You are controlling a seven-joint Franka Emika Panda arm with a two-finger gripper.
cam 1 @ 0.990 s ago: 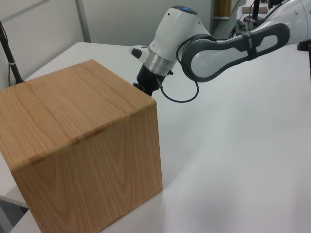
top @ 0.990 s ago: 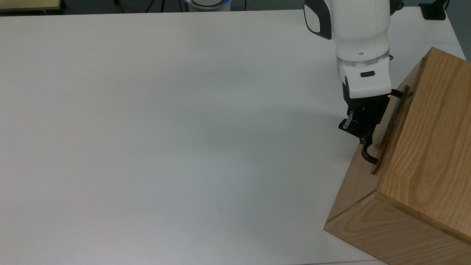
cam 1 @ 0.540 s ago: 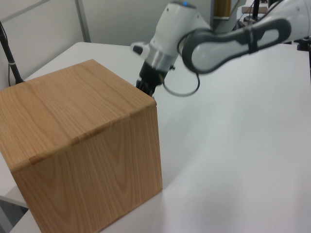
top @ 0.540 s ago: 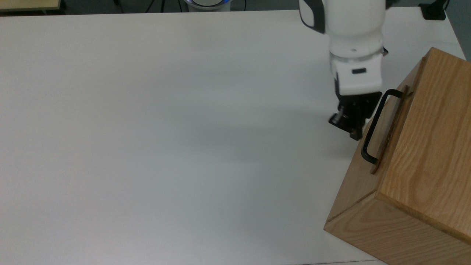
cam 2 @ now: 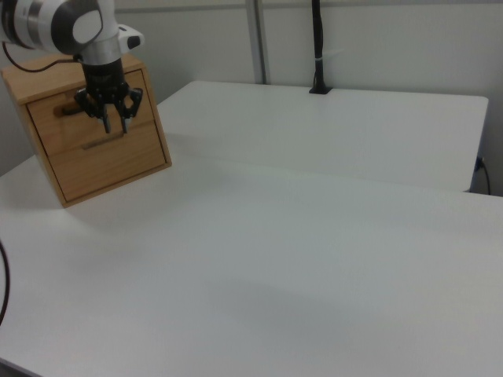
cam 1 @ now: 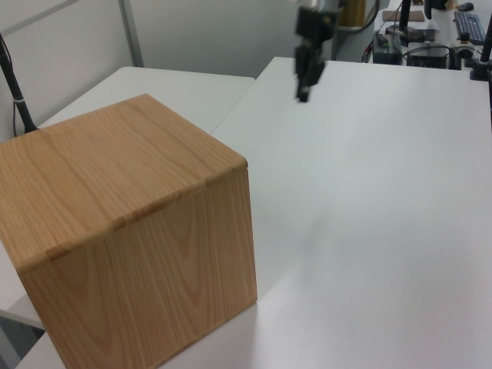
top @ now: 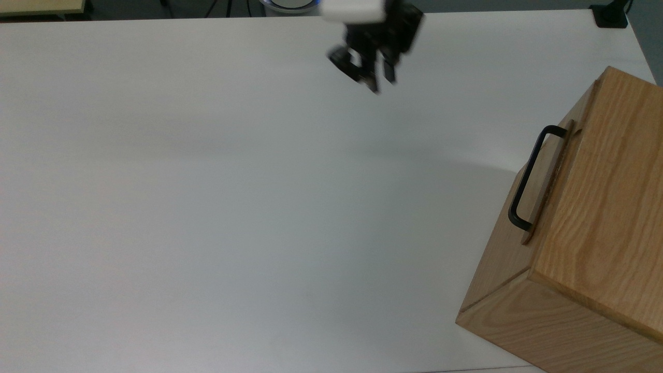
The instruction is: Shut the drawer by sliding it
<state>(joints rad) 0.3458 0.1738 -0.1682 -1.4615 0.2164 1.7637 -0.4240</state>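
Observation:
The drawer (top: 541, 173) sits pushed in, its front panel flush with the oak cabinet (top: 601, 223) at the top view's right edge. Its black bar handle (top: 524, 178) is free, with nothing touching it. My gripper (top: 380, 80) hangs well away from it, high over the white table near the top view's upper edge. In the right view the gripper (cam 2: 115, 122) shows in front of the drawer (cam 2: 59, 129), open with nothing between its fingers, and it hides part of the handle (cam 2: 64, 112). In the left view the gripper (cam 1: 305, 77) is beyond the cabinet (cam 1: 131, 231).
The white table (top: 207, 207) spreads wide to the top view's left of the cabinet. A black post (cam 2: 317, 47) stands at the table's far edge in the right view. Desks with equipment (cam 1: 430, 38) lie past the table in the left view.
The gripper has left the drawer handle, rising and travelling far toward the top view's upper left. The drawer and cabinet have not moved.

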